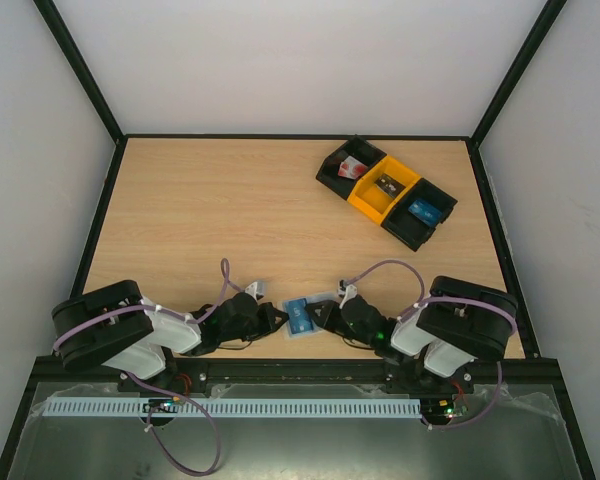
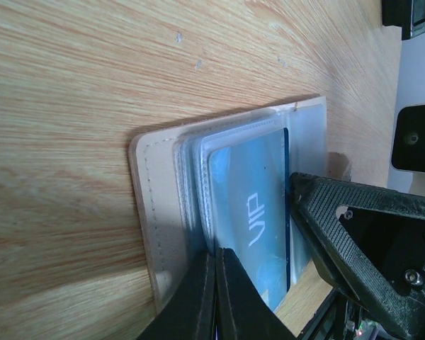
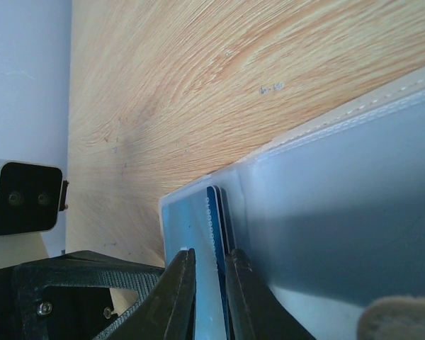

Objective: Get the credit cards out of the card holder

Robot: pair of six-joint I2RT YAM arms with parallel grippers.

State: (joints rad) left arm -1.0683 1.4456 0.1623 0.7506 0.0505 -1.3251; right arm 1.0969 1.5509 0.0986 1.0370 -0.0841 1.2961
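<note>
Top view, card holder [image 1: 300, 318] flat at the table's [image 1: 230, 220] near edge, midway along, between left gripper [image 1: 276, 318] and right gripper [image 1: 325, 316], left wrist view, left jaws clenched on the holder's border, blue credit card [image 2: 251, 212] in its pocket, right wrist view, right jaws parted around the card's protruding edge

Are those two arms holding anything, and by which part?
The left gripper pinches the card holder by one edge; the right gripper holds nothing yet, its fingers still apart at the edge of the credit cards.
</note>
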